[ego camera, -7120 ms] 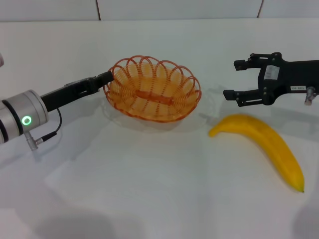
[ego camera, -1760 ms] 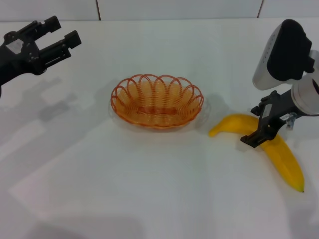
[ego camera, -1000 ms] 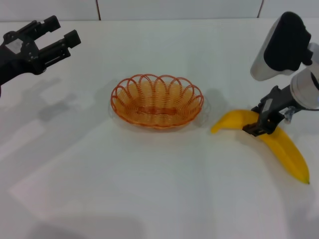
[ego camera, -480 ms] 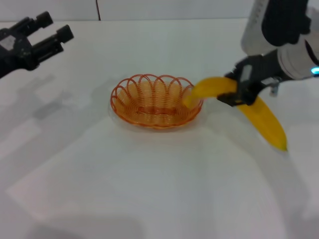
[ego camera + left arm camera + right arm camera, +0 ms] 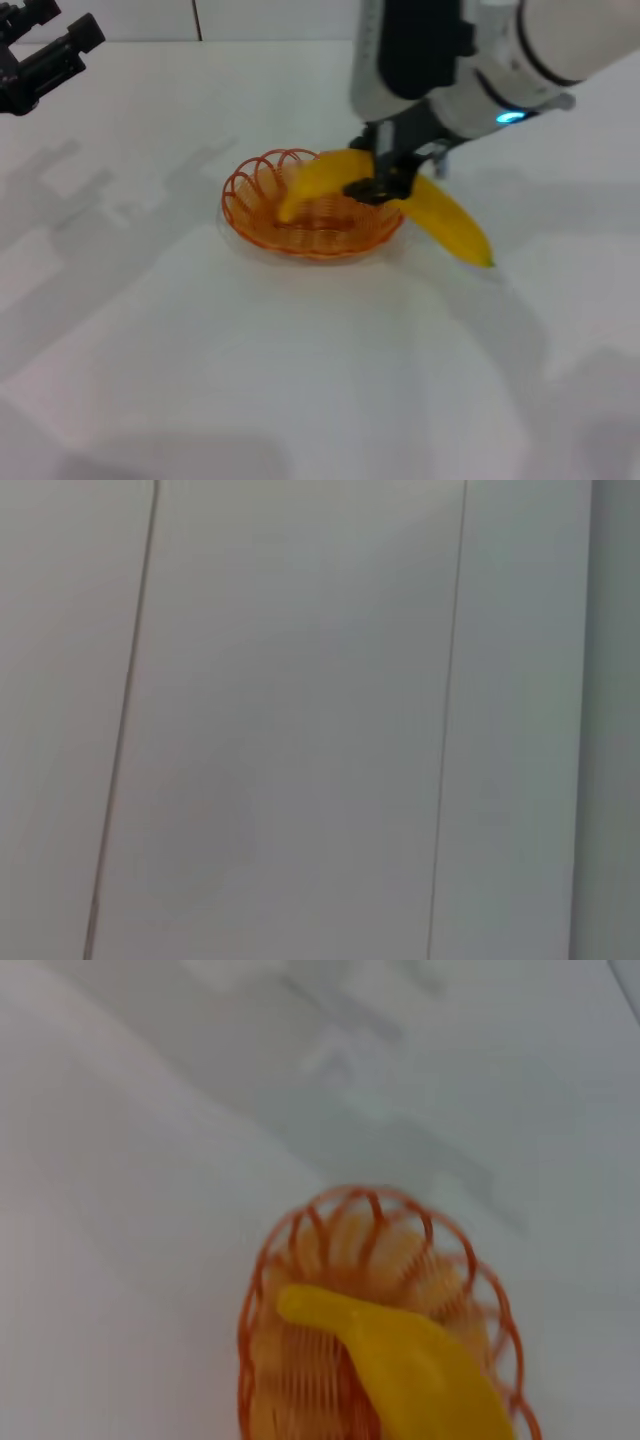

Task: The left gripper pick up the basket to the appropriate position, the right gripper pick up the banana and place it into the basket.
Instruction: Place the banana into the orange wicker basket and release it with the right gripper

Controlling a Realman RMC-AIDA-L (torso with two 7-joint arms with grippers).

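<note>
You saw a smooth, matt-yellow banana (image 5: 440, 215), an orange basket (image 5: 262, 222) of thin woven wire with a slight sheen, and a matt white table (image 5: 300, 380).

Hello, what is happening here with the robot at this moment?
The right gripper, jaws shut on the banana, holds it over the basket. One banana end is above the basket's inside; the dark-tipped end sticks out past the rim on the right. The left gripper is parked far off at the table's back left, jaws open.
</note>
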